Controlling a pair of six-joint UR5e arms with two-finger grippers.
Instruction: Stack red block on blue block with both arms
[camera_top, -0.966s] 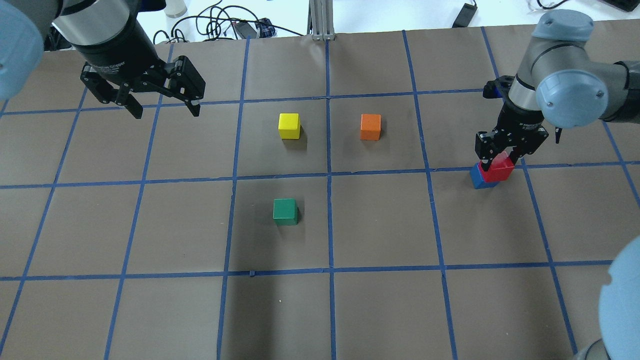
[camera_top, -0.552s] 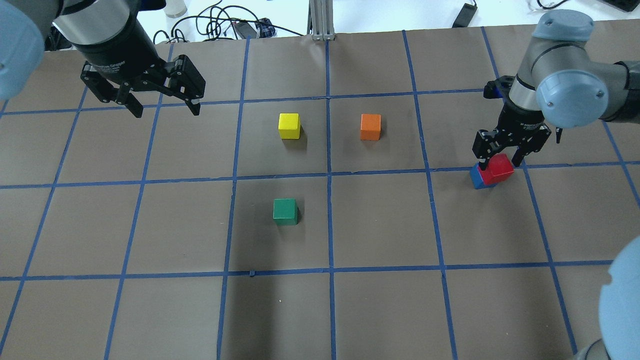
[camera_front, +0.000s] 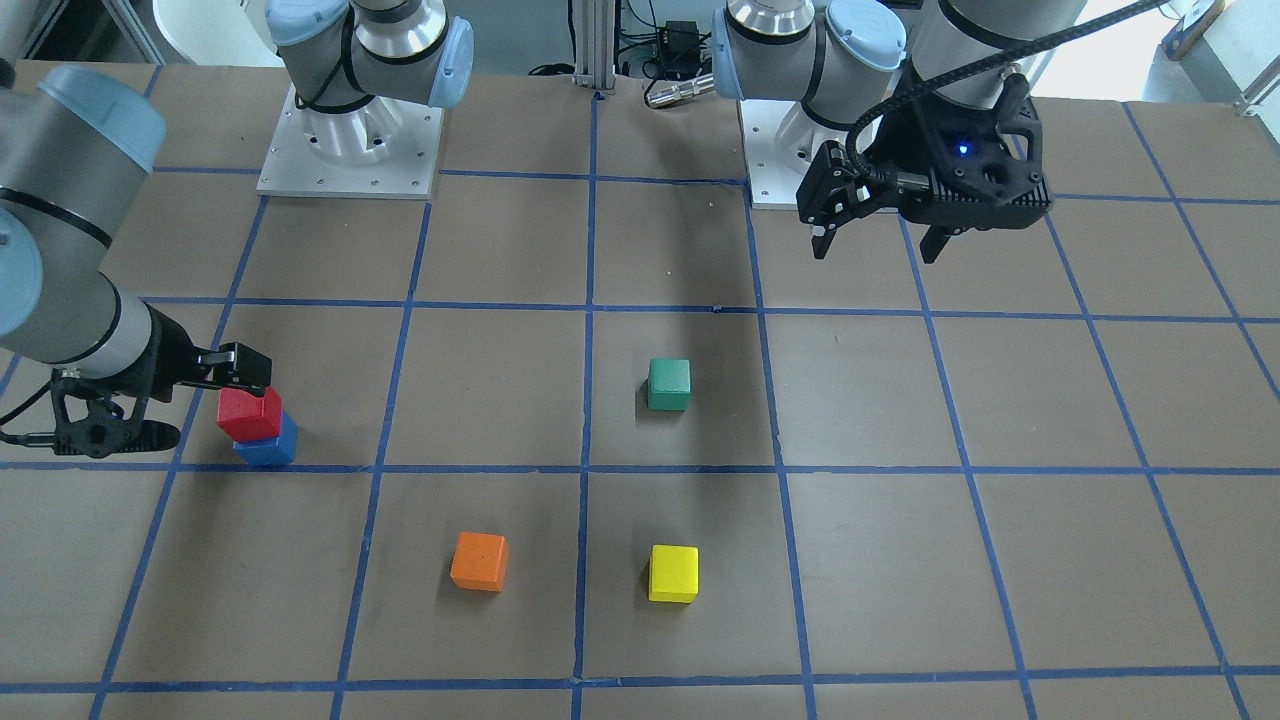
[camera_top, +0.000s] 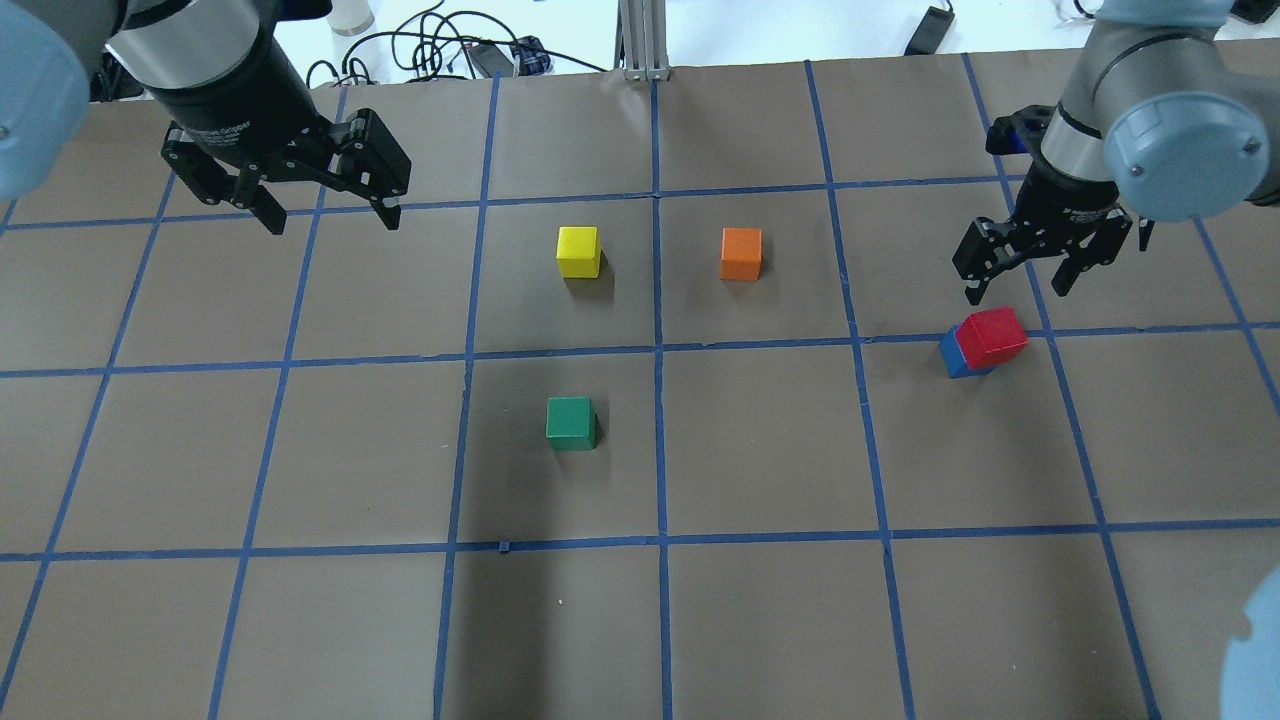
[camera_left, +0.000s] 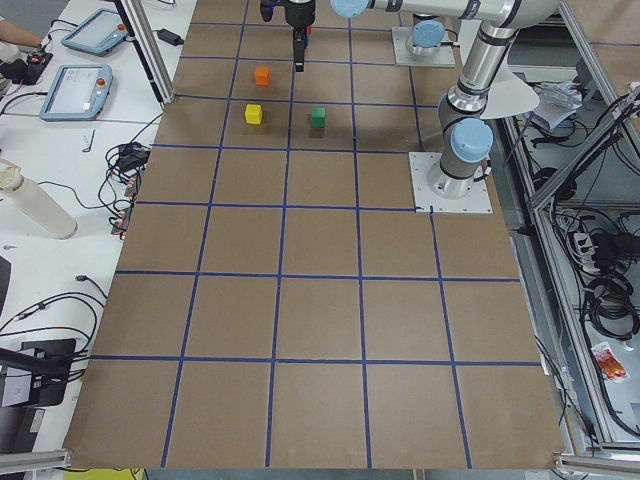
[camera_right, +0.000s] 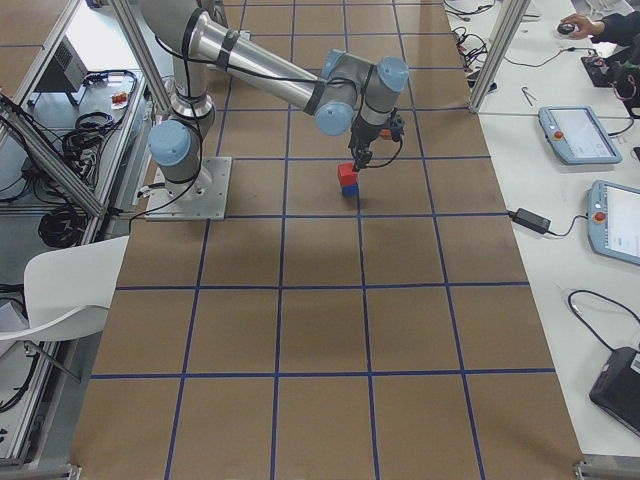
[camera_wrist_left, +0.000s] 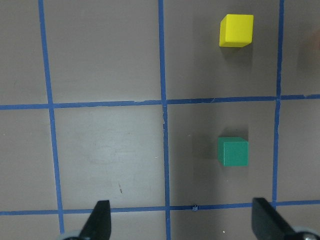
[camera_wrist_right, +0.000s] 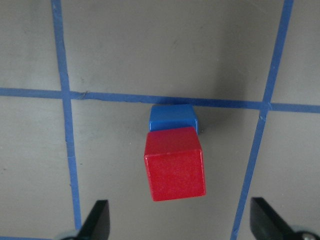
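The red block rests on top of the blue block at the table's right; the stack also shows in the front view, the right side view and the right wrist view, with the blue block under it. My right gripper is open and empty, raised above and behind the stack. My left gripper is open and empty, high over the far left of the table.
A yellow cube and an orange cube sit mid-table at the back. A green cube sits nearer the middle. Cables lie beyond the table's far edge.
My right gripper has opened, let go of the red block and risen away from it. The red block stays on the blue block. My left arm has not moved.
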